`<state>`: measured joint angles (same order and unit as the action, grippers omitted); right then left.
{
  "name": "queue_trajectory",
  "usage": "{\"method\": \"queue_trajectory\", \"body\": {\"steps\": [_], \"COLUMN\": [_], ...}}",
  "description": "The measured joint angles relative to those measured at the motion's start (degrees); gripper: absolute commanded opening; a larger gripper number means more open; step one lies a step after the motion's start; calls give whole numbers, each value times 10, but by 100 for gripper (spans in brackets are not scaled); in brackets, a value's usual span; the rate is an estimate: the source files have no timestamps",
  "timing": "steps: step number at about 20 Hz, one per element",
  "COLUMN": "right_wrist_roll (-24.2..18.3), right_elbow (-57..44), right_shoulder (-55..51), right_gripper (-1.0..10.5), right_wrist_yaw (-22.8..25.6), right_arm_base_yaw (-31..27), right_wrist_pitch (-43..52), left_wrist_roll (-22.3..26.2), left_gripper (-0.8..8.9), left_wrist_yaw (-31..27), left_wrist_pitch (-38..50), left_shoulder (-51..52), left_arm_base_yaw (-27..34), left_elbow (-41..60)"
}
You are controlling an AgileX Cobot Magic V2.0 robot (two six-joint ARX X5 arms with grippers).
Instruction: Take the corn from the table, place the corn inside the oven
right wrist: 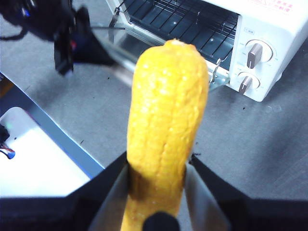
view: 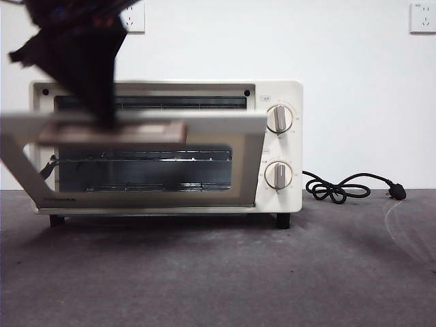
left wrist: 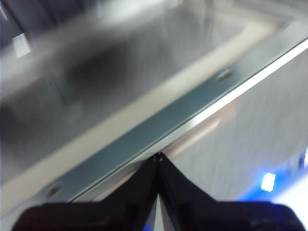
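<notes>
The yellow-orange corn [right wrist: 166, 125] stands up between the jaws of my right gripper [right wrist: 158, 166], which is shut on its lower part and holds it above the table [right wrist: 250, 144], in front of the oven [right wrist: 274, 29]. The corn and this gripper are out of the front view. The oven [view: 283, 88] has its glass door [view: 248, 163] partly swung down, and the wire rack [view: 143, 158] shows inside. My left gripper [left wrist: 159, 155], jaws shut, presses its tip on the door's top edge just above the beige handle [view: 146, 133]. It comes in dark from the top left in the front view [view: 105, 116].
Two knobs [view: 279, 118] sit on the oven's right panel. A black cord [view: 340, 187] lies coiled on the table right of the oven. A white plate with a blue edge [right wrist: 38, 159] lies by the table's near side in the right wrist view.
</notes>
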<state>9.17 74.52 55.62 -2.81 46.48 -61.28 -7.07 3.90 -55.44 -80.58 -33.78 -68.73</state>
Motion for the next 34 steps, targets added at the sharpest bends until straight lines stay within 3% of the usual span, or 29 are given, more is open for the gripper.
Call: {"method": "queue_trajectory", "body": {"steps": [8,12,19,21,26,34], "right_wrist_roll": [0,-9,-53,-68,-130,-333], "right_elbow": [0,1,1,1,1,1], "right_shoulder": [0,11,108,146,239,377], "right_gripper": [-12,-12,-12,-12,-12,-12], "right_wrist_yaw": [-18,-52,-76,-75,3,166], "right_arm_base_yaw": [0,0,37,57,116,158], "right_wrist_pitch": [8,53,173,217,330,483], "left_wrist_roll": [0,-13,-40,-42,-42,-57], "left_gripper": [-6,-6,-6,-6,-6,-6], "left_wrist_yaw": [-35,-38,-161,-168,-169,-185], "left_wrist_pitch": [-38,-28,-45,-53,-90,-164], "left_shoulder": [-3,71,224,260,340,444], "left_arm_base_yaw": [-42,-65,-65,-65,-65,-65], "left_elbow": [9,9,9,9,9,9]}}
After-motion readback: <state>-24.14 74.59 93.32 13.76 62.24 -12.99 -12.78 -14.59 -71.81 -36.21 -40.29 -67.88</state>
